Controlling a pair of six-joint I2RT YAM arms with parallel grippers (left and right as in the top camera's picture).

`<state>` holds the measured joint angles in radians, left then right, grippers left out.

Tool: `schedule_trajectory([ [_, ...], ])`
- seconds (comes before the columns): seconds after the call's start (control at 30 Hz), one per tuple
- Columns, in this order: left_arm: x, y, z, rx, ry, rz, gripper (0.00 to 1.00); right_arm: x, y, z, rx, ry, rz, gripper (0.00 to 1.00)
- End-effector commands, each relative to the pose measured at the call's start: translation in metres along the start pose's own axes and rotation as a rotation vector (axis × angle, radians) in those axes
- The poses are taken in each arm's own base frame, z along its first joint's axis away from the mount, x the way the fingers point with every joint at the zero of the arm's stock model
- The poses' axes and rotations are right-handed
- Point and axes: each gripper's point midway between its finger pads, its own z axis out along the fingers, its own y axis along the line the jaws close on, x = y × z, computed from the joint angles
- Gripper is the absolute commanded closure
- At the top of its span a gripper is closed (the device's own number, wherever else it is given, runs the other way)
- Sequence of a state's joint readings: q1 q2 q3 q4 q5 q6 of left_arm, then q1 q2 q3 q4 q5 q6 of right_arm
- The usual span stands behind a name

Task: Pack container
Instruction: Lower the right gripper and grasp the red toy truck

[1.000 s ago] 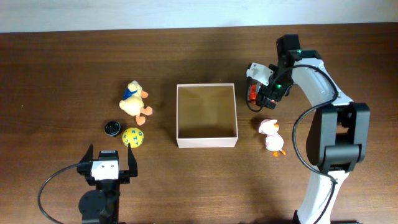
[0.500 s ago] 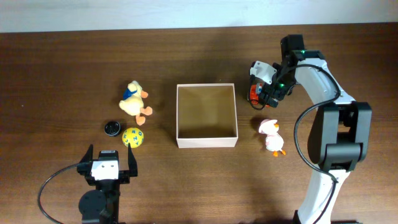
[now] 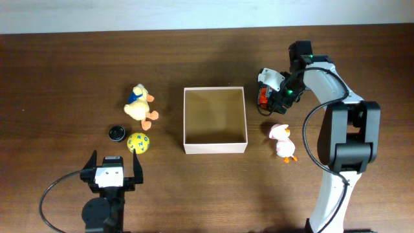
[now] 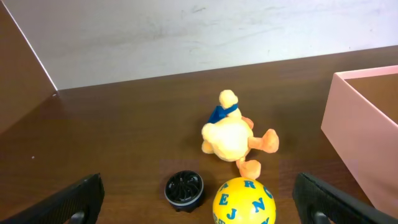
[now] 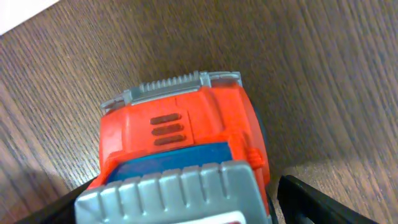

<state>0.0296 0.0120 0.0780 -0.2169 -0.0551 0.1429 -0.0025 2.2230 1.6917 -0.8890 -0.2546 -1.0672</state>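
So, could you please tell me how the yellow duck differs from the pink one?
The yellow duck wears a blue scarf; the pink duck shows none. The yellow duck lies left of the container, the pink duck right. Both are plush, orange-footed, outside it.

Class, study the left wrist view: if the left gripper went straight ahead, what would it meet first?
Probably the yellow ball, nearest and just right of its line; the black cap sits barely farther, so depth leaves doubt.
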Motion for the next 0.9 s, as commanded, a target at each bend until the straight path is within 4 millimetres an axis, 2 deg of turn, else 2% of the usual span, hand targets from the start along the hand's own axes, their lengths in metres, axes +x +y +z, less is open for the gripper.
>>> schedule_trajectory([
  [0.0, 0.003, -0.001, 0.001, 0.006, 0.0, 0.019, 0.01, -0.004, -0.002, -0.001, -0.008, -0.021, 0.013, 0.14],
  [0.1, 0.003, -0.001, 0.001, 0.006, 0.0, 0.019, 0.01, -0.006, -0.004, -0.004, -0.001, -0.024, 0.01, 0.2],
  [0.17, 0.003, -0.001, 0.001, 0.006, 0.0, 0.019, 0.01, -0.009, -0.007, -0.009, 0.008, -0.029, 0.008, 0.32],
  [0.27, 0.003, -0.001, 0.001, 0.006, 0.0, 0.019, 0.01, -0.015, -0.013, -0.018, 0.028, -0.04, 0.001, 0.44],
  [0.5, 0.003, -0.001, 0.001, 0.006, 0.0, 0.019, 0.01, -0.035, -0.032, -0.051, 0.083, -0.071, -0.016, 0.45],
  [0.7, 0.003, -0.001, 0.001, 0.006, 0.0, 0.019, 0.01, -0.049, -0.037, -0.078, 0.109, -0.087, -0.03, 0.45],
  [0.87, 0.003, -0.001, 0.001, 0.005, 0.0, 0.019, 0.01, -0.072, -0.039, -0.108, 0.143, -0.112, -0.063, 0.45],
])
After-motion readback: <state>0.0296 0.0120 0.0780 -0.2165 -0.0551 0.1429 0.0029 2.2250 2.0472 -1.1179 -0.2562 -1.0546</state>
